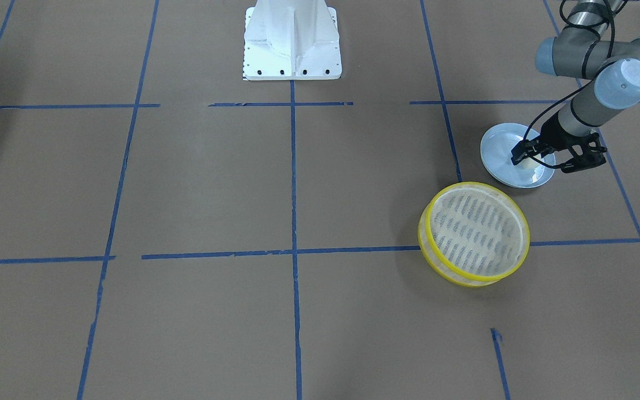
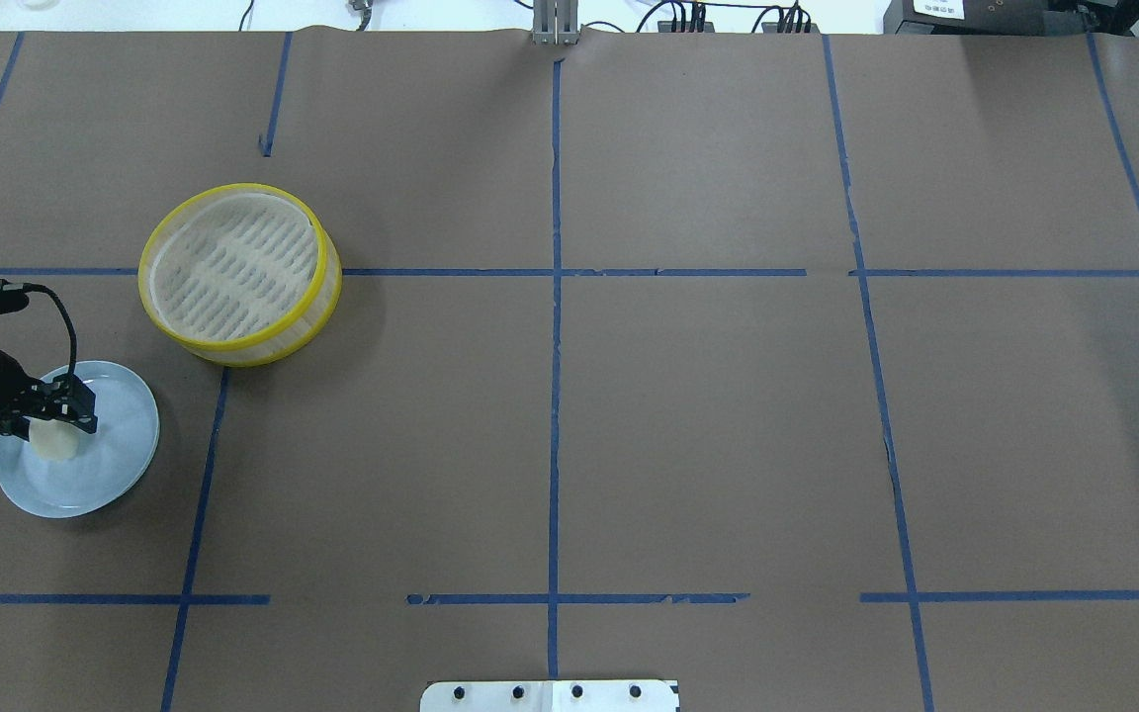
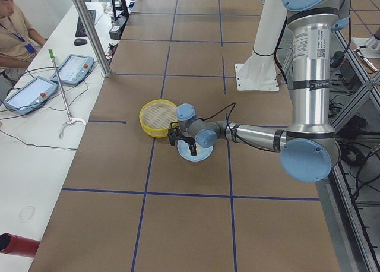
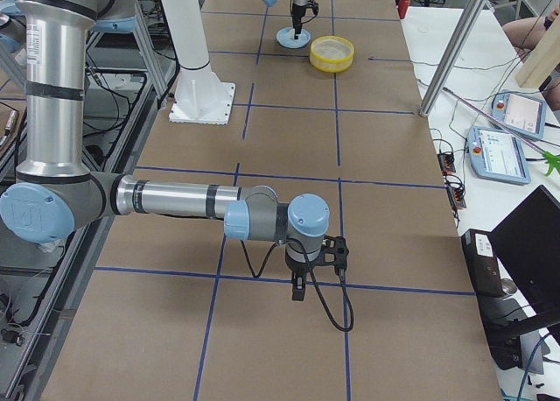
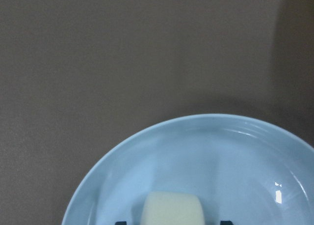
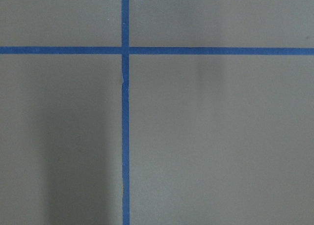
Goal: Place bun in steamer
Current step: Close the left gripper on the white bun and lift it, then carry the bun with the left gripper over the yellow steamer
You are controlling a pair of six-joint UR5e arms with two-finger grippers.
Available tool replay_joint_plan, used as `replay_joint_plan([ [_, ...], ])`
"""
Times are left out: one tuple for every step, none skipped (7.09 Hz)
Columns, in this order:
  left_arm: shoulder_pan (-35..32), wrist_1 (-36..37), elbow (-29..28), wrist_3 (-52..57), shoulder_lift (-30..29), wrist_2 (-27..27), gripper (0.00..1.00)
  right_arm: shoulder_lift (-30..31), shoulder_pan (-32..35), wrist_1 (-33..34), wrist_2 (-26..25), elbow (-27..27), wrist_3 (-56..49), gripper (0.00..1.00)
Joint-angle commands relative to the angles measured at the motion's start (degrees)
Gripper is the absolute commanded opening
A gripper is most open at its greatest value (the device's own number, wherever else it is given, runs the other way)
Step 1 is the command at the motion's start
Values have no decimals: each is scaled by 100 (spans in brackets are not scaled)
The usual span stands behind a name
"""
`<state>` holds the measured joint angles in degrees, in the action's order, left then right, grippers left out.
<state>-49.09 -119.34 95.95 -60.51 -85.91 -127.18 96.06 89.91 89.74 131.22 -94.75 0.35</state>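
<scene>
A: Where is the bun (image 5: 172, 209)?
B: On the blue plate (image 2: 120, 445). The left jaws are spread astride it, not touching.
A: Advice?
B: Centre, pinch softly, lift clear, then carry it toward one o'clock, to the steamer (image 2: 233, 348). The right jaws stand wide open.

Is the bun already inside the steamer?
No, the bun sits on the blue plate, apart from the steamer.

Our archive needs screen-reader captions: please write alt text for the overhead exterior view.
The left arm's black two-finger gripper straddles a small cream-white bun on a pale blue round plate; a yellow-rimmed round steamer basket sits empty beside it on the brown blue-taped table.
</scene>
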Motion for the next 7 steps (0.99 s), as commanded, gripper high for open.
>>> replay_joint_plan([
  [5,8,28,13,-4,-9,18,0,0,0,0,0,0,100],
  [-30,34,316,-13,-13,-44,11,-9,0,0,0,0,0,100],
  [-178,34,824,-40,-5,-61,11,0,0,0,0,0,0,100],
  [-676,34,1020,-40,-187,-70,11,0,0,0,0,0,0,100],
  [-942,199,970,-49,-763,-70,12,0,0,0,0,0,0,100],
  [-945,958,778,-31,-1535,-27,13,0,0,0,0,0,0,100],
  [-910,1618,167,65,-2369,8,13,0,0,0,0,0,0,100],
])
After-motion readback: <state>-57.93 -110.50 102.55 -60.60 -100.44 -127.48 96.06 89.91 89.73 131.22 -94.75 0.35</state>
